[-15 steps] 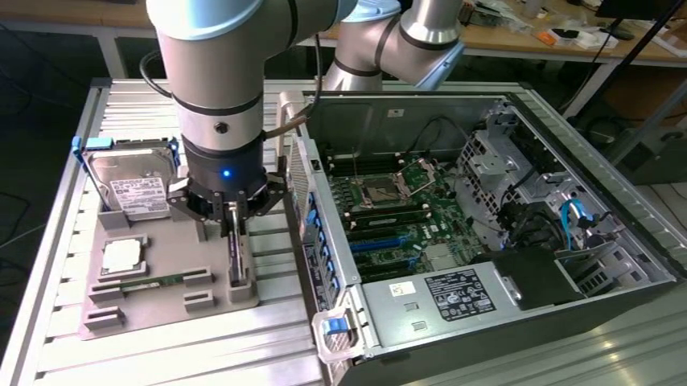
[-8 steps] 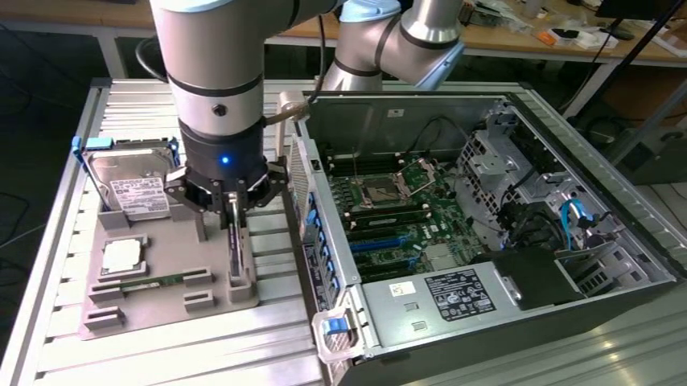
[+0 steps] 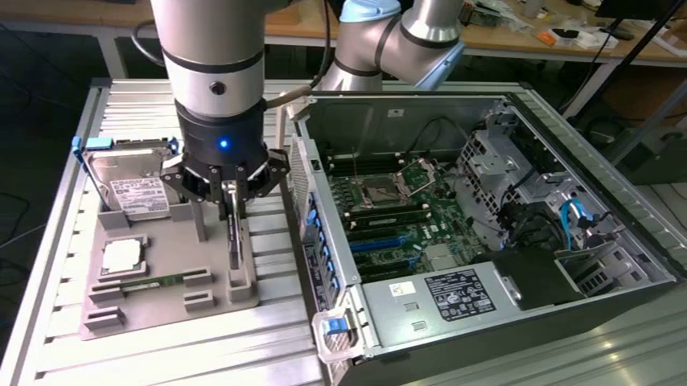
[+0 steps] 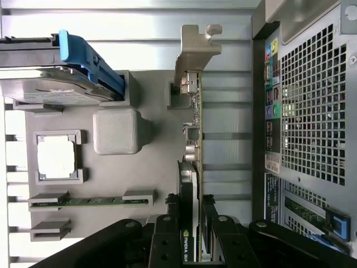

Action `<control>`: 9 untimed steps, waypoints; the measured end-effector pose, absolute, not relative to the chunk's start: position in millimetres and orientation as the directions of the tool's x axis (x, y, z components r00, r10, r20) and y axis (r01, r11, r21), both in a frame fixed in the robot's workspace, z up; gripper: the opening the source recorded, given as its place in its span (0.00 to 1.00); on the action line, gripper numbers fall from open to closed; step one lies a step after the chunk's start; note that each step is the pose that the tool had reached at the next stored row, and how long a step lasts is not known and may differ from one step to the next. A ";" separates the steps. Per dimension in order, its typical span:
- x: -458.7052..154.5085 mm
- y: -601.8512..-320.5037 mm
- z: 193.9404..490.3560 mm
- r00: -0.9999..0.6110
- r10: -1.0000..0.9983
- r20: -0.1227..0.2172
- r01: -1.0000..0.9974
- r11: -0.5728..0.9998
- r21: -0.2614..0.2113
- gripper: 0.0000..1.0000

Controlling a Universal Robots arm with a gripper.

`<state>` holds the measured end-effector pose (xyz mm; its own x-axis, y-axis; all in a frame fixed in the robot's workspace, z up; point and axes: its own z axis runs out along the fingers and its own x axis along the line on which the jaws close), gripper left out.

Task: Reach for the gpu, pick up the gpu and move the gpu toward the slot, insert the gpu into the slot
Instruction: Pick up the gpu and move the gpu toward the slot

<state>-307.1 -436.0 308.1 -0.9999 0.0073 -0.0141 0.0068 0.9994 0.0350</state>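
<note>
Between hard drive (image 3: 129, 189) and case (image 3: 397, 121), gpu (image 3: 233, 233).

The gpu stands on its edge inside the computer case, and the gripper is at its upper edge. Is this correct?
Not quite. The exterior view shows the gpu held upright just above the gray tray beside the computer case, not inside it. The gripper is at its upper edge, as you say.

The arm (image 3: 215, 56) stands vertical above the work, a blue light lit on its dark lower collar, and the gripper (image 3: 232, 211) points straight down with its two fingers (image 4: 208, 204) pressed against either face of the upright gpu (image 3: 234, 241).
</note>
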 end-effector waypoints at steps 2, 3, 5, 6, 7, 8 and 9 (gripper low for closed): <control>-307.1 -435.9 314.6 -1.000 0.007 -0.014 0.007 0.999 0.034 0.27; -307.1 -435.9 317.9 -1.000 0.007 -0.014 0.007 0.999 0.033 0.27; -307.1 -435.9 325.2 -1.000 0.007 -0.014 0.007 0.999 0.031 0.27; -307.1 -435.9 328.9 -1.000 0.007 -0.014 0.007 1.000 0.031 0.27; -307.0 -435.8 332.7 -1.000 0.007 -0.014 0.007 1.000 0.030 0.27; -307.1 -435.8 336.3 -1.000 0.007 -0.013 0.007 1.000 0.029 0.27; -307.1 -435.8 340.0 -1.000 0.007 -0.013 0.007 1.000 0.028 0.27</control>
